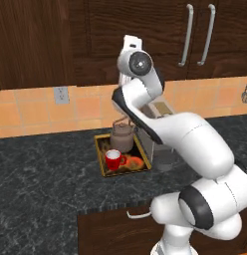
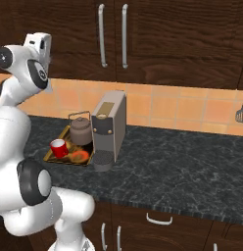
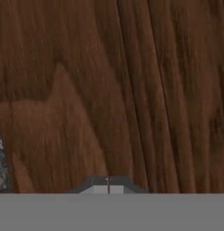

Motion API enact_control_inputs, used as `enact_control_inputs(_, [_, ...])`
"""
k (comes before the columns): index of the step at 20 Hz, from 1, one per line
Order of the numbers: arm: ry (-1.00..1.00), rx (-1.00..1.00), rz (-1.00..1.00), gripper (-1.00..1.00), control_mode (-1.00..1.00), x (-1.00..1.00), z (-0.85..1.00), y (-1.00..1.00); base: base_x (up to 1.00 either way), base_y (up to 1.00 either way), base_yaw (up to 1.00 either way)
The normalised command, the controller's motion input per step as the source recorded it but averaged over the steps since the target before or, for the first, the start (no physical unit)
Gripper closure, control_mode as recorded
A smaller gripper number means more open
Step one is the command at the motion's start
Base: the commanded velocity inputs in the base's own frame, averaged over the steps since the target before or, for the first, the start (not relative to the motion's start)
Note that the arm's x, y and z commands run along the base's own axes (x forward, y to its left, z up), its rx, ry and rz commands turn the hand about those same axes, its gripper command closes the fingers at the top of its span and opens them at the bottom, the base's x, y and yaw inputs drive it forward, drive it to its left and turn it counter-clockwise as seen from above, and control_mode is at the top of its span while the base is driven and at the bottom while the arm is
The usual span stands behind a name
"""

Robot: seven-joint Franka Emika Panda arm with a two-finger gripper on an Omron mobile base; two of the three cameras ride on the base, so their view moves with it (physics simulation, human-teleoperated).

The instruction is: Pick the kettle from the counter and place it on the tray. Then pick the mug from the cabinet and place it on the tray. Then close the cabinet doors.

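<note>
The grey-brown kettle (image 1: 122, 138) (image 2: 80, 130) stands at the back of the yellow-rimmed tray (image 1: 98, 154) (image 2: 64, 162) on the dark counter (image 1: 46, 179). The red mug (image 1: 113, 159) (image 2: 58, 147) sits in front of it on the same tray. My arm is raised, with its white hand (image 1: 129, 44) (image 2: 40, 43) up against the dark wood cabinet door (image 1: 145, 30) (image 3: 132, 90). In the hand view my gripper (image 3: 108, 180) is shut, empty, very close to the wood grain. Both cabinet doors with bar handles (image 1: 185, 35) (image 2: 101, 34) lie flat with the cabinet front.
A tall grey coffee machine (image 2: 109, 127) (image 1: 160, 149) stands right beside the tray, partly behind my arm. A utensil (image 2: 241, 115) (image 1: 246, 94) hangs on the tiled wall at the right. A wall socket (image 1: 61, 94) is at the left. Drawers with curved handles (image 2: 157, 219) run below the counter.
</note>
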Motion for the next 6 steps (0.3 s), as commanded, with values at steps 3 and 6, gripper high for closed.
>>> enact_control_inputs(3, [0.1, 0.07, 0.08, 1.0, -1.0, 0.38, -0.02, -0.6, 0.0, 0.0, 0.0])
enact_control_inputs(6, [0.0, 0.01, 0.0, 1.0, -1.0, 0.0, 0.0, -0.13, 0.0, 0.0, 0.0])
